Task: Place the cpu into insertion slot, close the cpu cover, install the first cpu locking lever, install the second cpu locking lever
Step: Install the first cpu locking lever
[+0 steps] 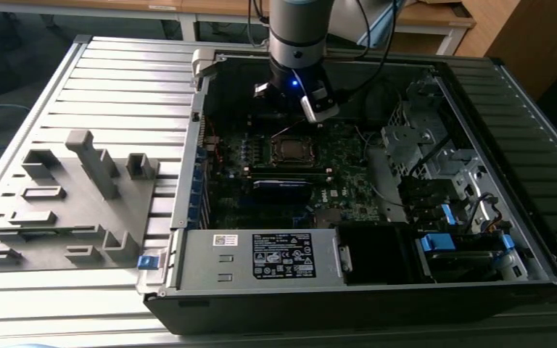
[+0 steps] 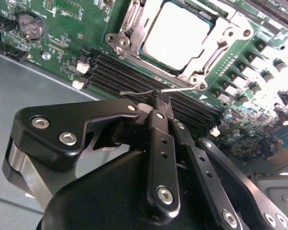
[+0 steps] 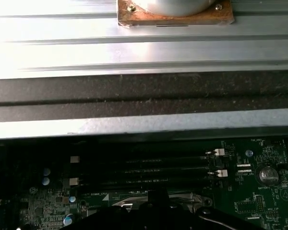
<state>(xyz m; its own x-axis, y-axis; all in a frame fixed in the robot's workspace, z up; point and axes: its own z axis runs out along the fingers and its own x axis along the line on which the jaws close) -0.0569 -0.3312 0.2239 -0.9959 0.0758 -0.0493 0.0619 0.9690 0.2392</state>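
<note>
Inside the open computer case on a slatted metal table, we see the arm's gripper poised low over the green motherboard, just beside the processor socket. In the second wrist view the two black fingers are drawn together with no gap between them, and their tips meet a thin wire locking lever that runs across the bank of black memory slots. We cannot tell whether the wire is actually pinched or merely touched. The cpu lies flat in its socket, its silver top bright under the light, and the cpu cover is folded down around it as a metal frame. A round coin battery sits near the board's edge, well apart from the socket. In the exterior view a grey parts fixture rests on the table to that view's left of the case.
</note>
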